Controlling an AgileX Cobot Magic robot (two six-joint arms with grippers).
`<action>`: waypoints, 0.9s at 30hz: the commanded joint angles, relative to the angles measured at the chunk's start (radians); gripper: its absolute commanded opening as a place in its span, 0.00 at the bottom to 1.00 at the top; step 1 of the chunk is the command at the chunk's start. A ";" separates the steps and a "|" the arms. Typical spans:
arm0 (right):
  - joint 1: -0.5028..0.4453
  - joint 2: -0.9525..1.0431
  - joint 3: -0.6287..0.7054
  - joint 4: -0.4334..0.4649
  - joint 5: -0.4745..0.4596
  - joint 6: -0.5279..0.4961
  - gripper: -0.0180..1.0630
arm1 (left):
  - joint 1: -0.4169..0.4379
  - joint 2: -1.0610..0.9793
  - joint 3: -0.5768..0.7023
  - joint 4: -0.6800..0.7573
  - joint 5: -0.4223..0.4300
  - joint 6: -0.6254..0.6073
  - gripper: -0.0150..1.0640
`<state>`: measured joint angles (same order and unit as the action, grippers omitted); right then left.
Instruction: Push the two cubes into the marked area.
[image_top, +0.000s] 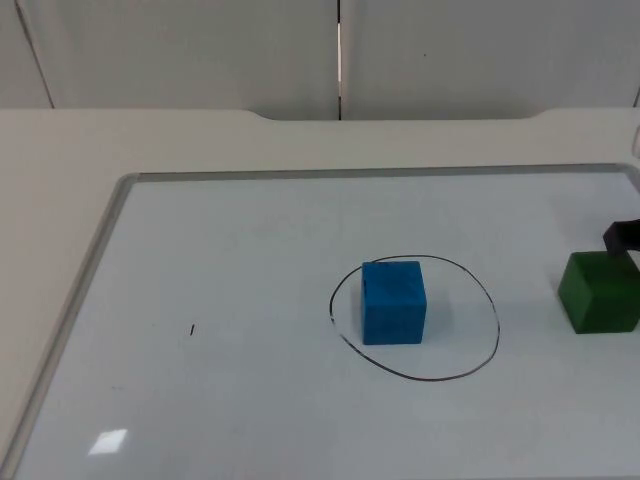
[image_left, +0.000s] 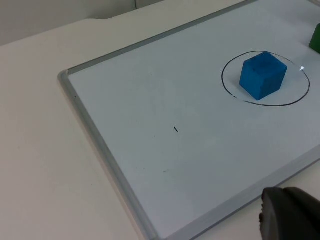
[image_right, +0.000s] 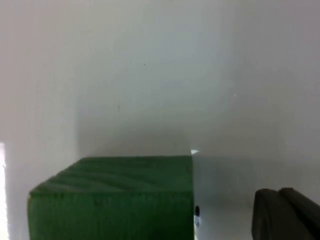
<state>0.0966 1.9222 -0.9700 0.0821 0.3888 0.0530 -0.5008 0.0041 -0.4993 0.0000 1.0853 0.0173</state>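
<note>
Green cube (image_top: 600, 291) just beside right gripper (image_top: 622, 236) — jaws' state unclear; blue cube (image_top: 394, 301) inside circle (image_top: 490, 300).

Partly cut-off objects at the picture edges

The green cube (image_top: 600, 292) runs past the top view's right edge; the right gripper (image_top: 623, 236) is mostly cropped there, its fingers' spacing unreadable. A tiny dark mark (image_top: 192, 329) is unidentifiable.

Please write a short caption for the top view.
Blue cube inside the drawn circle; green cube outside, right gripper behind it.
</note>
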 joint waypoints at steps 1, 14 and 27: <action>-0.002 -0.001 -0.005 0.026 -0.006 -0.002 0.02 | 0.004 -0.004 0.005 0.008 -0.010 0.000 0.01; -0.002 -0.001 -0.005 0.134 0.007 -0.096 0.02 | 0.004 -0.004 0.005 0.008 -0.010 0.000 0.01; 0.110 -0.001 -0.005 0.130 -0.027 -0.088 0.02 | 0.004 -0.004 0.005 0.008 -0.010 0.000 0.01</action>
<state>0.1863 1.9222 -0.9700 0.2104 0.3707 -0.0395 -0.5008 0.0041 -0.4993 0.0000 1.0853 0.0173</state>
